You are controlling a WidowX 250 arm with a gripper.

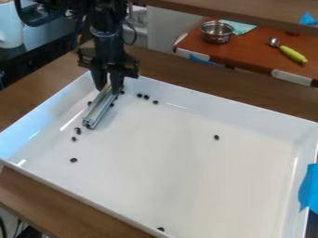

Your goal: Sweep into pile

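In the tray's upper left corner the gripper point(108, 86) points down, shut on a silver metal bar point(99, 108) that slants toward the lower left, low over the tray floor. Small dark pieces lie in the white tray point(180, 167). Several are close around the bar, among them a dark piece point(77, 130) below its lower end and a dark piece point(146, 97) in a short row to its right. Apart from these lie a piece point(73, 160) at the left, a piece point(216, 137) right of centre and a piece point(161, 229) by the bottom edge.
Raised white walls surround the tray, with blue tape point(308, 188) on the right wall. Behind stands a reddish-brown table point(248, 53) with a metal pot point(216, 31) and a spoon with a green handle point(293, 54). A white container point(10, 25) is at the upper left.
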